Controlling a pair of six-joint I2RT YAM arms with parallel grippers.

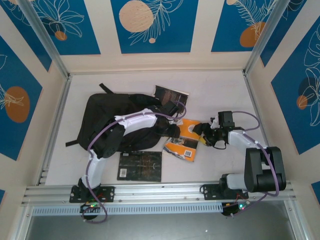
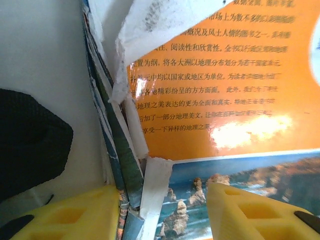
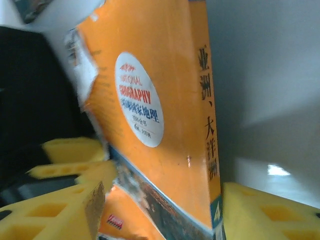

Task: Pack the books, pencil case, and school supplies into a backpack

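One black book (image 1: 140, 166) lies flat nearest the arm bases, untouched; beyond it the orange book (image 1: 186, 141) is propped on the table (image 1: 220, 95), just beside the backpack (image 1: 102, 120), and both arms are at it. Around its spine the right pincer (image 3: 162, 202) has a pad close to either face (biting or not, I cannot tell); the left pincer (image 2: 160, 215) stands half-wide over the torn edge, not clamped. Judged step: raising this book for loading; next comes a firm pinch, then a swing left to the backpack, whose mouth I cannot make out. Bare table lies right; a dark book (image 1: 171, 94) sits farthest, at the backpack's far corner.
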